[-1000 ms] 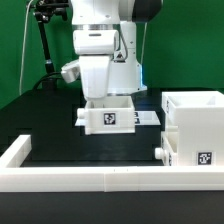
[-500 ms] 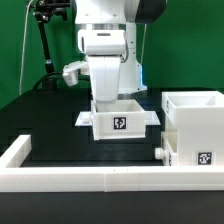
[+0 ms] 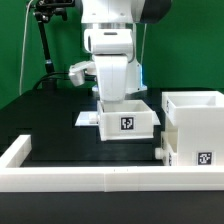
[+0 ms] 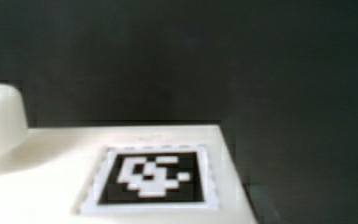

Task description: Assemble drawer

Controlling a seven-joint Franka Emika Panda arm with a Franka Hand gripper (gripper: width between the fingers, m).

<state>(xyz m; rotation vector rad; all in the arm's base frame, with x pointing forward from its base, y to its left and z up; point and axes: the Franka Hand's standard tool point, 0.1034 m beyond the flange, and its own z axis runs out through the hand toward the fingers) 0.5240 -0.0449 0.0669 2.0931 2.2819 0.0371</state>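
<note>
Nearest, the border wall (image 3: pixel 90 180) ran along the front. Behind it, at the exterior view's right, stood the housing (image 3: pixel 195 125), one tray (image 3: pixel 166 152) already seated low in it. Further back, the second tray (image 3: pixel 127 118) had travelled rightward toward the housing over the last second, carried there. The gripper (image 3: pixel 118 97) was buried inside that tray, but its grasp showed in the tray moving along with it; the wrist view was blurred.

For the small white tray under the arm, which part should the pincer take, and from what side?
The small white plastic tray sits upright with its open top facing up, so a thin side wall is the part to grip, coming straight down from above. The pincer seems placed that way at its rear wall. The tagged front face looks too broad to span.
</note>
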